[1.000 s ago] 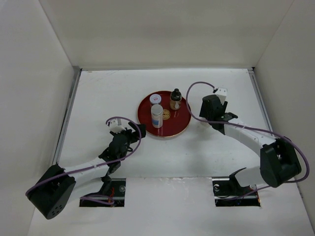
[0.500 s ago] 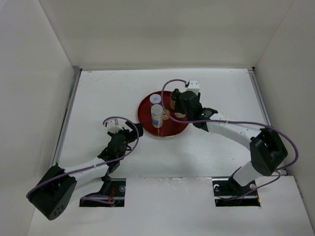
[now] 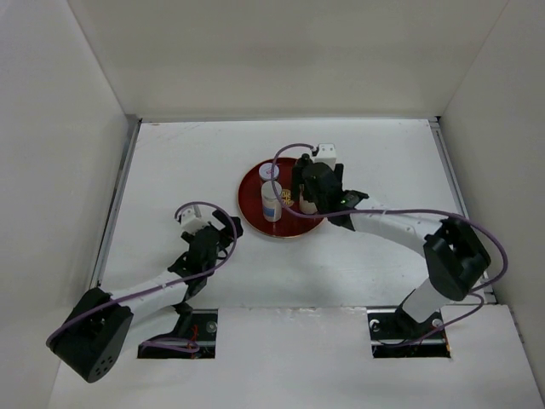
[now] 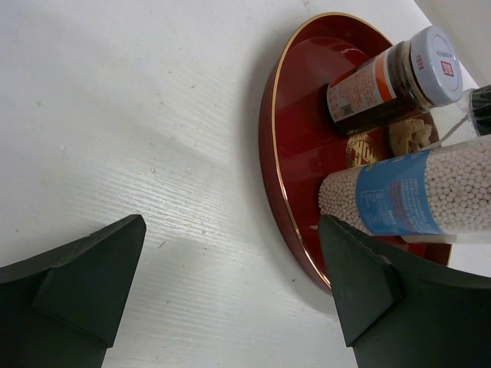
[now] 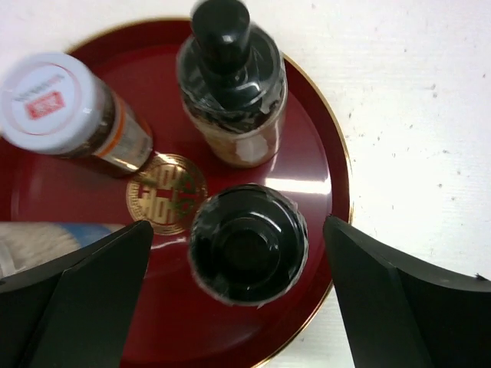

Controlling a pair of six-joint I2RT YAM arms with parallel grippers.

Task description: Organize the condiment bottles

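A round red plate [image 3: 252,194] holds several bottles. A cylinder with a blue-white label [image 3: 272,204] stands at its left. A white-capped jar with an orange label [image 3: 269,170] stands behind it. In the right wrist view, one black-capped beige bottle [image 5: 230,77] stands at the far side of the plate [image 5: 311,153]. A second black-capped bottle [image 5: 247,244] stands on the plate between the spread fingers of my right gripper [image 5: 236,230], with a gap on each side. My left gripper [image 3: 228,223] is open and empty over the table, left of the plate [image 4: 299,153].
White walls enclose the table on the left, back and right. The right arm reaches across the plate's right half in the top view. The left wrist view shows the blue-labelled cylinder [image 4: 414,195] and the orange-labelled jar [image 4: 383,77] above the plate's gold rim.
My right gripper has swung left from the table beside the plate to over the plate's right half. The left gripper has drawn back slightly from the plate.
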